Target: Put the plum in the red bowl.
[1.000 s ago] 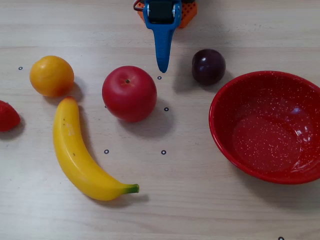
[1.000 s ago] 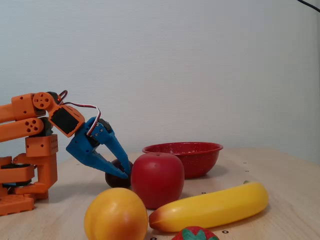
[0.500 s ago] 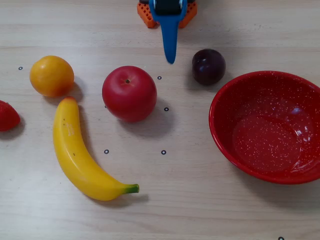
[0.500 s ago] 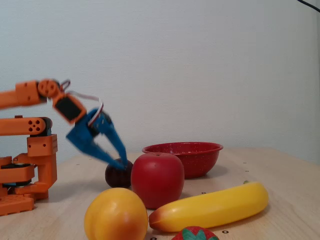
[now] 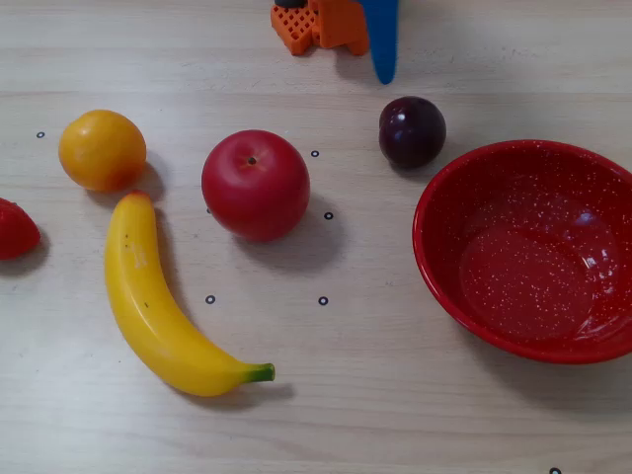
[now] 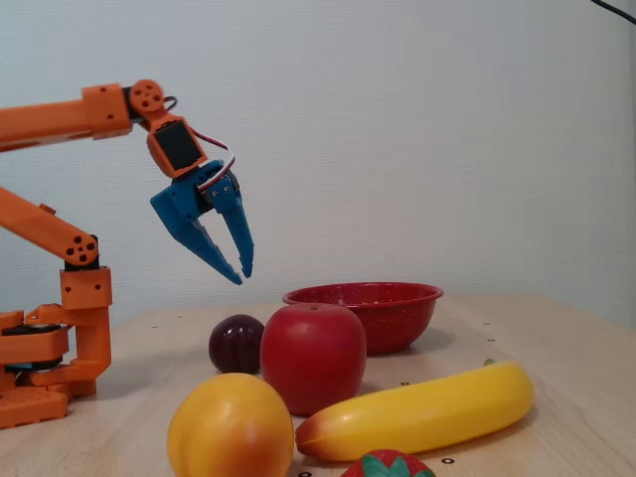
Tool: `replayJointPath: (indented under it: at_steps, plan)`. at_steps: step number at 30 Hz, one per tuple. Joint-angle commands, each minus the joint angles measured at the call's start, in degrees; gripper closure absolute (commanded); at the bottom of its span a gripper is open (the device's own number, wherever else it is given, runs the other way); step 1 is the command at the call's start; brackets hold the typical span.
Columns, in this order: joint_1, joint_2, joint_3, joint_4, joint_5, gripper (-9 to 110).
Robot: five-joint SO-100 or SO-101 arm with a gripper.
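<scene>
Looks like a lab or hobby robotics bench, not a kitchen. Pale wood-grain table (image 5: 395, 415) with small black ring marks (image 5: 323, 300) on it, like placement targets. Plain white wall (image 6: 447, 129) behind, nothing hung on it. 1 orange 3D-printed arm (image 6: 60, 119) with exposed wiring, its base (image 6: 40, 368) sitting on the tabletop. The fruit looks plastic: glossy apple (image 5: 256, 185), banana (image 5: 163, 306), orange (image 5: 102, 150), plum (image 5: 412, 131), strawberry (image 5: 14, 229), plus 1 red bowl (image 5: 444, 247). Laid out as test props, not food.
</scene>
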Motion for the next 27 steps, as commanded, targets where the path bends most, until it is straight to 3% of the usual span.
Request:
replayJointPath:
  at_steps: [1, 7, 16, 27]
  plan:
    - [3.1, -5.0, -8.9, 3.8, -5.5, 95]
    - [5.5, -19.1, -18.8, 10.4, -16.3, 87]
    - [11.0, -32.7, -28.5, 22.3, -23.5, 70]
    - [15.2, -42.3, -29.4, 21.3, -25.4, 61]
